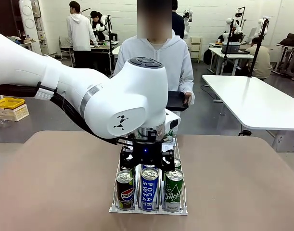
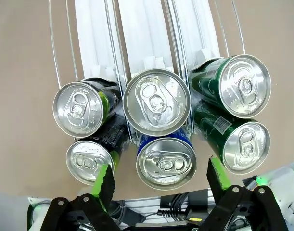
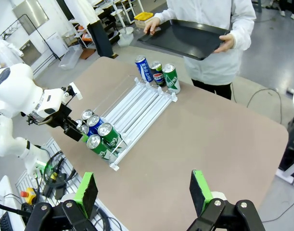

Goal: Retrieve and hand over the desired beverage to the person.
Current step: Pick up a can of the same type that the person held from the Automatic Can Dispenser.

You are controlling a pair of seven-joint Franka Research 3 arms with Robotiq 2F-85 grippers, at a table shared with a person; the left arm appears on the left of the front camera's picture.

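A white wire rack [image 1: 113,208] holds several upright cans at its near end: a Pepsi can [image 1: 125,190], a blue Pocari Sweat can [image 1: 149,188] and a green can [image 1: 174,190] in front. My left gripper [image 1: 147,161] hangs open just over the middle lane. In the left wrist view its green fingers [image 2: 104,180] flank the blue can [image 2: 167,163], and I cannot tell whether they touch it. My right gripper [image 3: 143,192] is open and empty, high above the table. The person [image 1: 159,57] stands at the far side holding a black tray [image 3: 185,38].
Three more cans [image 3: 156,73] stand at the rack's far end near the person. The rack's middle rails [image 3: 137,103] are bare. Brown tabletop [image 1: 243,183] lies free on both sides. A white table [image 1: 257,101] and other people are farther back.
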